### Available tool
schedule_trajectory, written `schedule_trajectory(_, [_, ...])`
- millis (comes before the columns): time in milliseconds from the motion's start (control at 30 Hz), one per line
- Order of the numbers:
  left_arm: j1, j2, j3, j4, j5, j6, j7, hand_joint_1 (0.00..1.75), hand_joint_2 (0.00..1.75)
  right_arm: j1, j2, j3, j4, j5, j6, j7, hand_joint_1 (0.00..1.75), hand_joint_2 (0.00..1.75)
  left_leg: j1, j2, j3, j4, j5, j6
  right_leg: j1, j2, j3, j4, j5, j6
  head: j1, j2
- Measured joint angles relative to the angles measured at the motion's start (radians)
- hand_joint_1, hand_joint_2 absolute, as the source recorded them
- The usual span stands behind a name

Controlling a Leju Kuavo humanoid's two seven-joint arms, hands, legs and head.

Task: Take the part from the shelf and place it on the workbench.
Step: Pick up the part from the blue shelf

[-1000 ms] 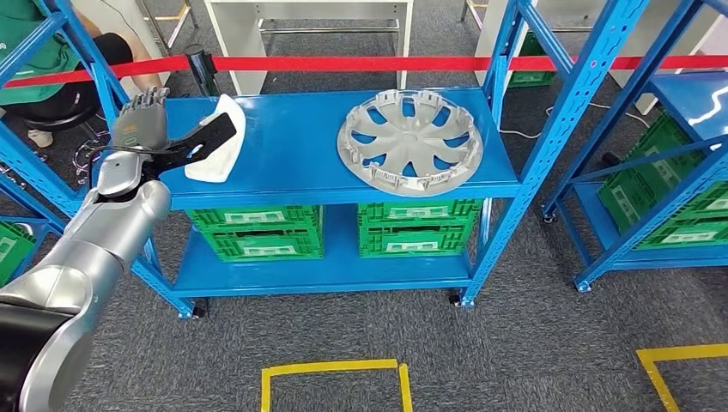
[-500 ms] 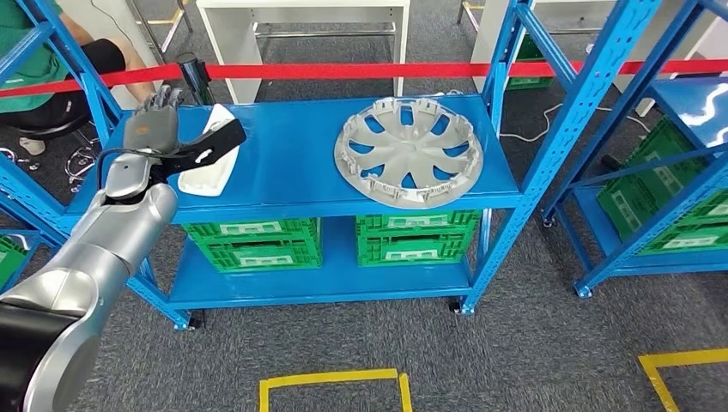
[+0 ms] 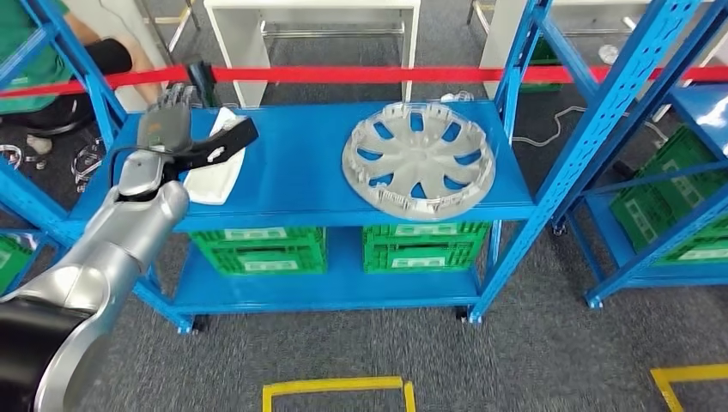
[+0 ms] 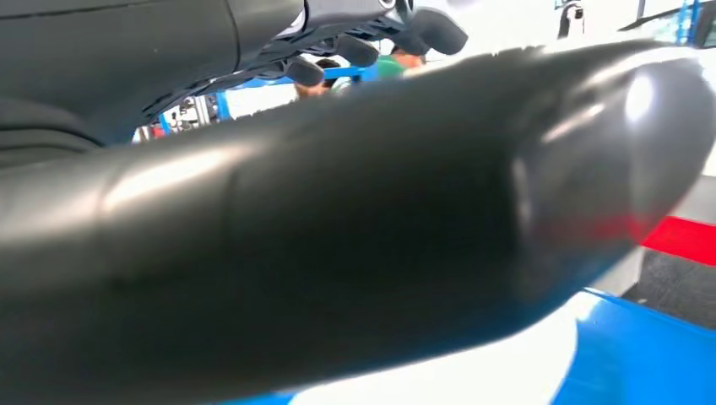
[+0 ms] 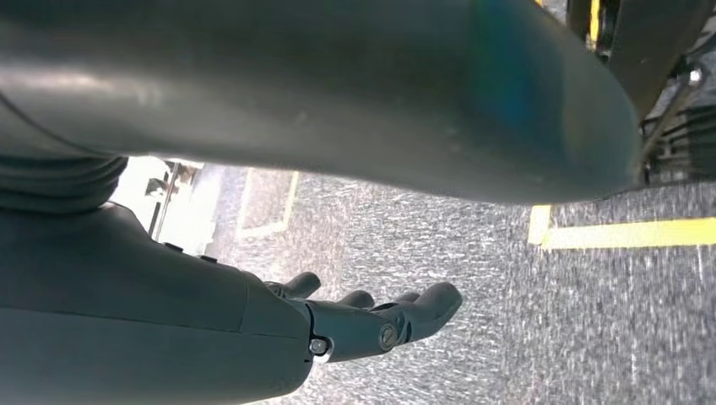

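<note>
A white curved part (image 3: 212,176) lies on the left end of the blue shelf's top board (image 3: 292,163); it shows as a white patch (image 4: 473,371) in the left wrist view. My left hand (image 3: 167,129) hangs over the part's left side, its fingers (image 3: 178,94) spread upward and its dark thumb (image 3: 225,142) stretched across above the part, with nothing held. A grey wheel cover (image 3: 418,160) lies flat on the right half of the same board. My right hand (image 5: 371,321) hangs over the grey floor, fingers loosely apart and holding nothing.
Green crates (image 3: 257,249) stand on the lower shelf board. Blue uprights (image 3: 515,94) frame the rack, and a second rack (image 3: 670,172) stands to the right. A red barrier tape (image 3: 360,75) runs behind. A person in green (image 3: 34,51) sits at the far left. Yellow floor marks (image 3: 335,390) lie in front.
The camera has moved nearer and slightly left, shifting the whole scene. My left hand has reached further over the white part, its thumb now extending beyond the part's far edge.
</note>
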Motion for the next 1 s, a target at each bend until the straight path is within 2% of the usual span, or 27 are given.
schedule_trajectory(67, [0.001, -0.001, 0.0, -0.001, -0.001, 0.0, 0.0, 0.0, 0.0, 0.0, 0.0, -0.001, 0.0, -0.001, -0.001, 0.002, 0.0, 0.0, 0.001, 0.002, 0.0, 0.003, -0.008, -0.012, -0.003, 0.0, 0.008, -0.004, -0.003, -0.014, -0.001, 0.0])
schedule_trajectory(100, [0.0, -0.001, -0.001, -0.002, -0.002, 0.0, 0.001, 0.0, 0.0, 0.0, 0.001, -0.002, 0.0, -0.001, -0.001, 0.003, 0.0, 0.0, 0.002, 0.003, -0.009, 0.025, -0.02, -0.018, -0.006, 0.0, 0.014, -0.006, -0.005, -0.021, -0.003, 0.0])
schedule_trajectory(133, [0.0, -0.002, -0.001, -0.002, -0.003, 0.0, 0.002, 0.0, 0.0, 0.0, 0.001, -0.002, 0.0, -0.001, -0.002, 0.004, 0.0, 0.0, 0.003, 0.005, -0.03, 0.068, -0.04, -0.024, -0.008, 0.0, 0.02, -0.009, -0.007, -0.027, -0.005, 0.0])
schedule_trajectory(200, [0.0, -0.002, -0.001, 0.0, -0.005, -0.001, 0.004, 0.0, 0.0, 0.0, 0.001, -0.004, 0.0, -0.001, -0.002, 0.003, 0.0, 0.0, 0.005, 0.007, -0.1, 0.195, -0.084, -0.03, -0.009, 0.0, 0.029, -0.01, -0.015, -0.033, -0.007, 0.0])
schedule_trajectory(233, [0.002, -0.002, -0.001, 0.002, -0.005, -0.002, 0.005, 0.0, 0.0, 0.0, 0.001, -0.004, 0.0, -0.001, -0.003, 0.003, 0.0, 0.0, 0.007, 0.007, -0.135, 0.247, -0.093, -0.032, -0.009, 0.001, 0.034, -0.01, -0.019, -0.034, -0.006, 0.0])
schedule_trajectory(267, [0.004, -0.002, -0.001, 0.004, -0.005, -0.002, 0.005, 0.0, 0.0, 0.0, 0.001, -0.004, 0.0, -0.001, -0.003, 0.003, 0.0, 0.0, 0.008, 0.007, -0.157, 0.268, -0.083, -0.032, -0.009, 0.002, 0.039, -0.009, -0.024, -0.034, -0.006, 0.0])
schedule_trajectory(300, [0.005, -0.002, -0.001, 0.005, -0.005, -0.002, 0.006, 0.0, 0.0, 0.001, 0.001, -0.005, 0.0, -0.001, -0.003, 0.003, 0.0, 0.0, 0.008, 0.007, -0.16, 0.252, -0.053, -0.032, -0.009, 0.002, 0.045, -0.009, -0.028, -0.033, -0.007, 0.0])
schedule_trajectory(367, [0.003, -0.003, -0.001, 0.007, -0.006, -0.002, 0.006, 0.0, 0.0, 0.001, 0.002, -0.006, 0.0, -0.001, -0.003, 0.003, 0.0, 0.0, 0.009, 0.008, -0.121, 0.133, 0.032, -0.025, -0.009, 0.004, 0.06, -0.009, -0.04, -0.028, -0.007, 0.0])
schedule_trajectory(400, [0.001, -0.003, -0.001, 0.006, -0.006, -0.002, 0.006, 0.0, 0.0, 0.0, 0.002, -0.007, 0.0, -0.002, -0.003, 0.003, 0.0, 0.0, 0.007, 0.008, -0.094, 0.071, 0.06, -0.021, -0.007, 0.004, 0.066, -0.009, -0.046, -0.023, -0.006, 0.0])
schedule_trajectory(433, [0.0, -0.003, -0.001, 0.006, -0.006, -0.002, 0.006, 0.0, 0.0, 0.0, 0.003, -0.008, 0.0, -0.002, -0.003, 0.002, 0.0, 0.0, 0.004, 0.008, -0.073, 0.027, 0.072, -0.016, -0.006, 0.004, 0.069, -0.008, -0.05, -0.018, -0.006, 0.0])
schedule_trajectory(500, [0.0, -0.004, -0.001, 0.006, -0.006, -0.002, 0.006, 0.0, 0.0, -0.002, 0.004, -0.011, 0.0, -0.002, -0.003, 0.0, 0.0, 0.0, -0.001, 0.007, -0.057, -0.001, 0.064, -0.007, -0.005, 0.004, 0.07, -0.011, -0.054, -0.006, -0.005, 0.0])
schedule_trajectory(600, [-0.001, -0.005, -0.002, 0.003, -0.006, -0.002, 0.006, 0.0, 0.0, -0.002, 0.004, -0.012, 0.0, -0.001, -0.003, 0.001, 0.0, 0.0, 0.005, 0.006, -0.046, -0.014, 0.06, 0.012, -0.005, 0.002, 0.068, 0.002, -0.067, 0.011, -0.003, 0.0])
schedule_trajectory(633, [-0.002, -0.006, -0.002, 0.002, -0.006, -0.002, 0.006, 0.0, 0.0, -0.002, 0.004, -0.012, 0.0, -0.001, -0.003, 0.001, 0.0, 0.0, 0.008, 0.006, -0.04, -0.018, 0.058, 0.018, -0.005, 0.002, 0.051, 0.038, -0.084, 0.014, -0.003, 0.0])
schedule_trajectory(667, [-0.003, -0.007, -0.002, 0.002, -0.006, -0.002, 0.006, 0.0, 0.0, -0.002, 0.004, -0.012, 0.0, -0.001, -0.003, 0.001, 0.0, 0.0, 0.008, 0.006, -0.037, -0.019, 0.055, 0.024, -0.005, 0.001, 0.02, 0.097, -0.109, 0.016, -0.001, 0.0])
schedule_trajectory(733, [0.0, -0.011, -0.002, 0.003, -0.006, -0.002, 0.006, 0.0, 0.0, -0.001, 0.004, -0.013, 0.0, -0.001, -0.003, 0.0, 0.0, 0.0, 0.006, 0.006, -0.031, -0.018, 0.048, 0.03, -0.004, 0.002, -0.061, 0.231, -0.151, 0.02, 0.0, 0.0])
schedule_trajectory(767, [0.003, -0.012, -0.002, 0.003, -0.006, -0.002, 0.006, 0.0, 0.0, -0.001, 0.004, -0.013, 0.0, -0.001, -0.003, 0.0, 0.0, 0.0, 0.006, 0.006, -0.028, -0.017, 0.044, 0.031, -0.004, 0.002, -0.09, 0.266, -0.151, 0.021, 0.0, 0.0])
schedule_trajectory(800, [0.006, -0.012, -0.002, 0.003, -0.006, -0.002, 0.006, 0.0, 0.0, 0.0, 0.004, -0.013, 0.0, -0.001, -0.003, 0.0, 0.0, 0.0, 0.005, 0.005, -0.023, -0.015, 0.038, 0.03, -0.004, 0.001, -0.099, 0.263, -0.13, 0.021, 0.0, 0.0])
schedule_trajectory(833, [0.007, -0.012, -0.002, 0.003, -0.006, -0.003, 0.006, 0.0, 0.0, 0.0, 0.004, -0.013, 0.0, -0.001, -0.002, 0.0, 0.0, 0.0, 0.006, 0.004, -0.017, -0.012, 0.032, 0.028, -0.004, 0.001, -0.089, 0.221, -0.091, 0.02, 0.001, 0.0])
schedule_trajectory(867, [0.007, -0.012, -0.002, 0.003, -0.006, -0.003, 0.006, 0.0, 0.0, 0.0, 0.004, -0.013, 0.0, -0.001, -0.002, 0.0, 0.0, 0.0, 0.006, 0.004, -0.012, -0.009, 0.025, 0.024, -0.004, 0.0, -0.064, 0.151, -0.046, 0.018, 0.001, 0.0])
schedule_trajectory(900, [0.006, -0.012, -0.002, 0.003, -0.006, -0.004, 0.005, 0.0, 0.0, 0.0, 0.004, -0.013, 0.0, -0.001, -0.002, 0.0, 0.0, 0.0, 0.004, 0.004, -0.009, -0.005, 0.017, 0.019, -0.003, 0.0, -0.037, 0.085, -0.016, 0.015, 0.001, 0.0])
schedule_trajectory(933, [0.005, -0.012, -0.002, 0.003, -0.006, -0.005, 0.005, 0.0, 0.0, 0.0, 0.004, -0.013, 0.0, -0.001, -0.002, -0.001, 0.0, 0.0, 0.002, 0.003, -0.007, -0.002, 0.011, 0.014, -0.002, -0.001, -0.015, 0.035, 0.002, 0.011, 0.001, 0.0])
schedule_trajectory(967, [0.005, -0.012, -0.002, 0.003, -0.006, -0.006, 0.004, 0.0, 0.0, -0.001, 0.004, -0.013, 0.0, -0.001, -0.001, -0.001, 0.0, 0.0, 0.0, 0.002, -0.007, -0.001, 0.007, 0.008, -0.001, -0.001, -0.003, 0.008, 0.005, 0.007, 0.001, 0.0])
schedule_trajectory(1000, [0.004, -0.012, -0.002, 0.003, -0.006, -0.007, 0.003, 0.0, 0.0, -0.001, 0.004, -0.013, 0.0, -0.001, -0.001, -0.001, 0.0, 0.0, -0.001, 0.001, -0.007, -0.001, 0.006, 0.002, 0.001, -0.001, 0.001, 0.003, -0.003, 0.001, 0.001, 0.0])
